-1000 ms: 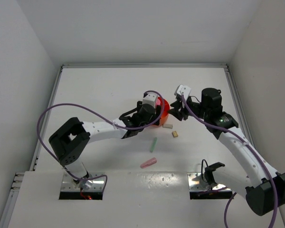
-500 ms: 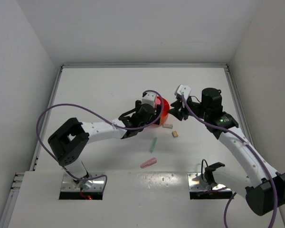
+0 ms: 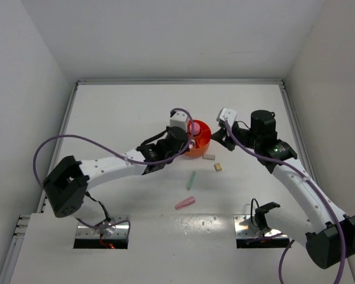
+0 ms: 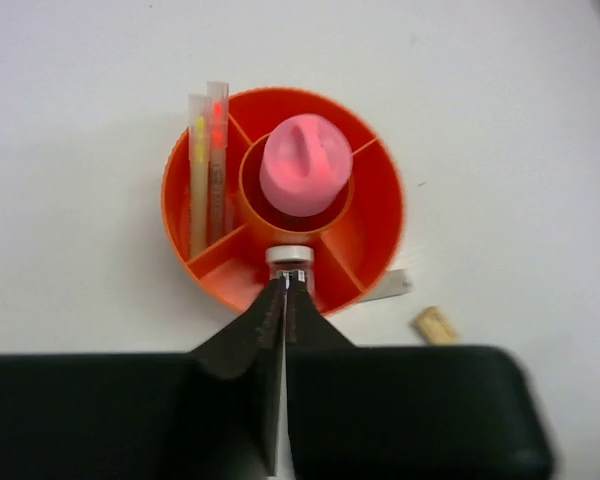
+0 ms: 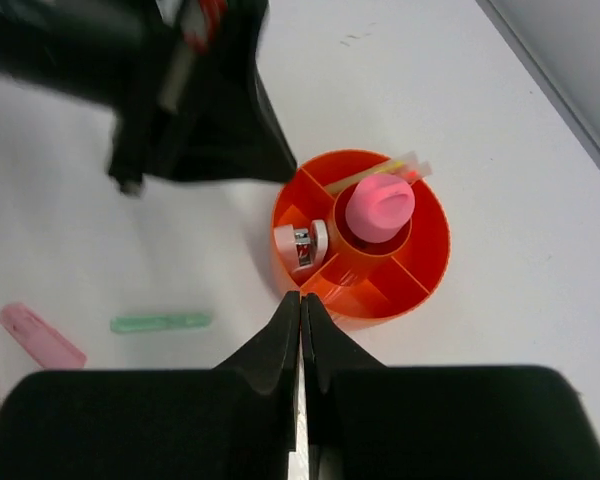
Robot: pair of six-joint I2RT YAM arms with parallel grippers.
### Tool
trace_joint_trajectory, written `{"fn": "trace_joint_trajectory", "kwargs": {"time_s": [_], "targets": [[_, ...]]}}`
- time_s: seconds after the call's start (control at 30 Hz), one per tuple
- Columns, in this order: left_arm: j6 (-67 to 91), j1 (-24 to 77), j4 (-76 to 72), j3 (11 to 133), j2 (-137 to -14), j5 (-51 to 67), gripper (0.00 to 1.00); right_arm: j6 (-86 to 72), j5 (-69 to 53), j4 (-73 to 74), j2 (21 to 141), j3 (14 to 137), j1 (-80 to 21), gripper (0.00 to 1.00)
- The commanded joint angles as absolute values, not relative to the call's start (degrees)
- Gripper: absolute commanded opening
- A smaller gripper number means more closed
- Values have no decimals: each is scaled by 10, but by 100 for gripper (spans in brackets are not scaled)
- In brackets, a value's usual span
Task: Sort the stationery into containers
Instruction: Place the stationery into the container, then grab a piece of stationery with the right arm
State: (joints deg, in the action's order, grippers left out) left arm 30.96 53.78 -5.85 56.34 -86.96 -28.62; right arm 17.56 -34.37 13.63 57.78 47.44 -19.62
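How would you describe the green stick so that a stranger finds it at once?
Find the round orange tub. Between it and the arm bases lie two sticks. The green stick is the one closer to the tub; the pink stick is nearer the bases.

Your top camera sits high behind the rig, looking down and forward over the whole table (image 3: 118, 112) from far off. Each wrist camera looks steeply down from close range, and all three views share the orange tub (image 3: 205, 139) (image 4: 375, 215) (image 5: 425, 245) near the table's middle.

Glossy orange plastic tub (image 4: 375, 215)
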Motion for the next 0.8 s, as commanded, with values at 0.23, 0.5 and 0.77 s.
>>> {"fn": "trace_joint_trajectory", "kwargs": {"time_s": [0.23,0.5,0.77], "targets": [[411,578,177,501,-641,-138,68,507,-404,453,670,484,-209,82],[452,593,293,443,-469,-226,73,932,-447,491,766,444,-243,40],[432,573,304,415,-378,-314,25,933,-382,364,851,474,-341,42]]}}
